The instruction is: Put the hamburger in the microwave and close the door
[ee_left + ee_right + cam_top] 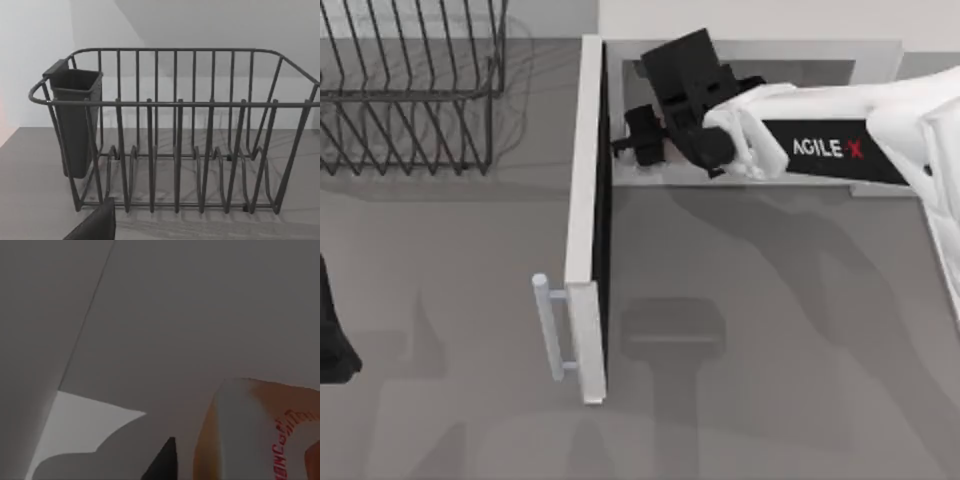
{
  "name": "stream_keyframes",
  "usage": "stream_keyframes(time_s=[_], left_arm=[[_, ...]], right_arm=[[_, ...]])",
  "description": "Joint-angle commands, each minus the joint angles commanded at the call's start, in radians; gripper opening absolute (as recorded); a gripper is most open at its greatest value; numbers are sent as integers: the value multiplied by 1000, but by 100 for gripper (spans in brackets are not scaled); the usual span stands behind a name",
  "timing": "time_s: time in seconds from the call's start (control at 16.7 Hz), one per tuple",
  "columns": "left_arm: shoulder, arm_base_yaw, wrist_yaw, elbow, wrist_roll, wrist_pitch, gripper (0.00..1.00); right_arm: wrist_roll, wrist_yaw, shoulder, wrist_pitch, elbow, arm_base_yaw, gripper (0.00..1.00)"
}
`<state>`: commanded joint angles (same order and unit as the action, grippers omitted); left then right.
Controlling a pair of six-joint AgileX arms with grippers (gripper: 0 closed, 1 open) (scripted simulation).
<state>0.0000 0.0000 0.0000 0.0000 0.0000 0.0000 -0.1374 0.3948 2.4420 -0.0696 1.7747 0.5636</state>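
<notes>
Inside one microwave (880, 55) — right end effector (625, 140), grip state unclear, beside one hamburger (260, 435), one door (588, 220) open

– From where does the top view look?
– From above, straight down on the table (770, 380). It shows the microwave (880, 55) at the far edge and the open door (588, 200).
– And the left wrist camera?
– It faces the dish rack (175, 150) from near, low over the table. The top view shares this rack (410, 90), at its far left corner.
– The right wrist?
– Very close to pale inner walls, with the hamburger (260, 435) just before the lens.
</notes>
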Motion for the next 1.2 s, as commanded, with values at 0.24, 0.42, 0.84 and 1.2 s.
stream_keyframes(time_s=[0.24,0.42,0.84,1.2], left_arm=[[0,0,0,0,0,0,100],[0,0,0,0,0,0,100],[0,0,0,0,0,0,100],[0,0,0,0,0,0,100]], right_arm=[[-24,12,-61,47,-95,62,100],[-63,25,-136,81,-228,127,100],[-185,89,-362,135,-583,255,100],[-250,195,-465,191,-767,305,100]])
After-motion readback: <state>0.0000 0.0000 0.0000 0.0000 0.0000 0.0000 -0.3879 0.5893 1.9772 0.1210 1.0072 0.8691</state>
